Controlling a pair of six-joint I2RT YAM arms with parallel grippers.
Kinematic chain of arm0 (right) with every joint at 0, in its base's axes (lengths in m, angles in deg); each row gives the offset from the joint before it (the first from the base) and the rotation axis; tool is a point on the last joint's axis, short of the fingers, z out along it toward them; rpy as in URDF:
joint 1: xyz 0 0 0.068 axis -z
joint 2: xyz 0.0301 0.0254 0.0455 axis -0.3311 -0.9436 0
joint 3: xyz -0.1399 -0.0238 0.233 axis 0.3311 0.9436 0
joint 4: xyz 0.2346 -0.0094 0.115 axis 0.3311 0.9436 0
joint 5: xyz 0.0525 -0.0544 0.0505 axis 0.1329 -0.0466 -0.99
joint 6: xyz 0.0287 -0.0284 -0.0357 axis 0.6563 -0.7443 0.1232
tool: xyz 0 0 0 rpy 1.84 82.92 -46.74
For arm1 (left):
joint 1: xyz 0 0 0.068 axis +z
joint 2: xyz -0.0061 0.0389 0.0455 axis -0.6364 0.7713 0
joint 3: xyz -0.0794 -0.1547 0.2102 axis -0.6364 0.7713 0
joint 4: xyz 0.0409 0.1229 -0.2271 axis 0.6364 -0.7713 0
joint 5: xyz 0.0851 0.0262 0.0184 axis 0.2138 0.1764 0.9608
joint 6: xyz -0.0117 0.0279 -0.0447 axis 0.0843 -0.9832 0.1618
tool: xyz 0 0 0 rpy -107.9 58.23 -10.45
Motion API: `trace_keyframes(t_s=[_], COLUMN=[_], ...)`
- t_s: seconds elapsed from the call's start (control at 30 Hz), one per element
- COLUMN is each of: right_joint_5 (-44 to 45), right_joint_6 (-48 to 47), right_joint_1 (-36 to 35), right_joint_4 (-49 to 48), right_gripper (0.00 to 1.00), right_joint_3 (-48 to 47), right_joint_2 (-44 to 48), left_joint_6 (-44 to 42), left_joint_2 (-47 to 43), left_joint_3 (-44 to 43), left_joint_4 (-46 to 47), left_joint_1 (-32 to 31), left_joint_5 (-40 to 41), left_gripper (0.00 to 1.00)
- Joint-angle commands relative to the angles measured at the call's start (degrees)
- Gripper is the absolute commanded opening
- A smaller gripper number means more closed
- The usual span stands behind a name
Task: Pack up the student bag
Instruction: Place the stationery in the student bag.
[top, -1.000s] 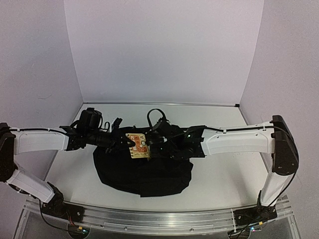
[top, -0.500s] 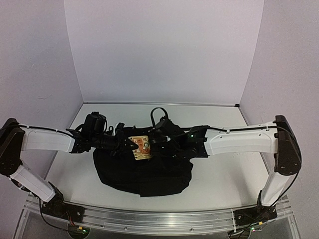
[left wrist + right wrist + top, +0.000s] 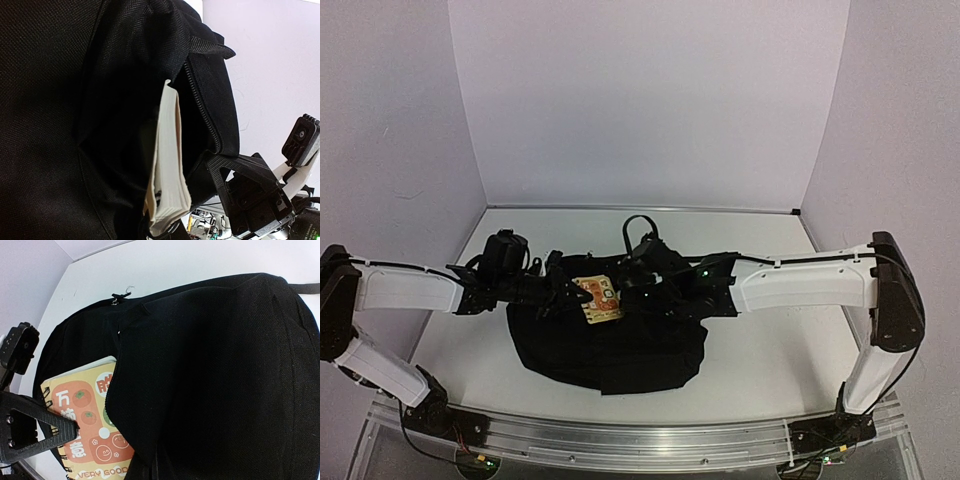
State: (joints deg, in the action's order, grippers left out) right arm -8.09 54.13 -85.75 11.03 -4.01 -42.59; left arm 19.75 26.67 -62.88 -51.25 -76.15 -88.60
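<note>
On the tabletop (image 3: 760, 345) between both arms lies the student bag (image 3: 610, 345), soft and limp, best held by its firmer zipper rim. At its mouth, the left hand (image 3: 576, 290) pinches a stiff notebook (image 3: 599, 298) half inside; the right hand (image 3: 634, 285), pressed together, seems to hold the rim.

Robot lab test cell. Bare white table (image 3: 770, 345) boxed by plain lilac panels (image 3: 640, 110) left, right and far. Aluminium rail (image 3: 620, 438) along the near edge, exposed wiring (image 3: 470, 455), left arm (image 3: 405, 290) and right arm (image 3: 800, 285) bolted on.
</note>
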Motion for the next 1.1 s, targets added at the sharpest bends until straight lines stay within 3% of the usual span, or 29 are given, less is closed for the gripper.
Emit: trace_keyframes(t_s=[0.0,0.4,0.73,0.83,1.07], right_joint_5=[-0.76,-6.26,-4.29,-4.19,-4.43], right_joint_6=[-0.62,-1.89,-0.29,-0.34,-0.98], right_joint_1=[-0.30,-0.30,-0.30,-0.23,-0.17], right_joint_4=[-4.84,-8.85,-9.01,-9.05,-8.99], right_gripper=[0.00,0.00,0.00,0.00,0.00], right_joint_3=[-1.00,-1.76,-0.23,-0.17,-0.20], right_joint_2=[3.72,3.19,3.30,3.23,3.15], left_joint_6=[1.08,1.09,-0.89,-2.10,-8.37], left_joint_2=[0.26,15.10,20.80,19.36,11.70], left_joint_3=[0.39,-9.56,-14.34,-13.23,-12.11], left_joint_4=[4.03,18.71,18.06,15.26,1.21], left_joint_1=[-0.12,-4.27,-9.33,-9.35,-9.35], left_joint_5=[1.01,1.68,3.32,4.19,10.51], left_gripper=[0.00,0.00,0.02,0.23,0.49])
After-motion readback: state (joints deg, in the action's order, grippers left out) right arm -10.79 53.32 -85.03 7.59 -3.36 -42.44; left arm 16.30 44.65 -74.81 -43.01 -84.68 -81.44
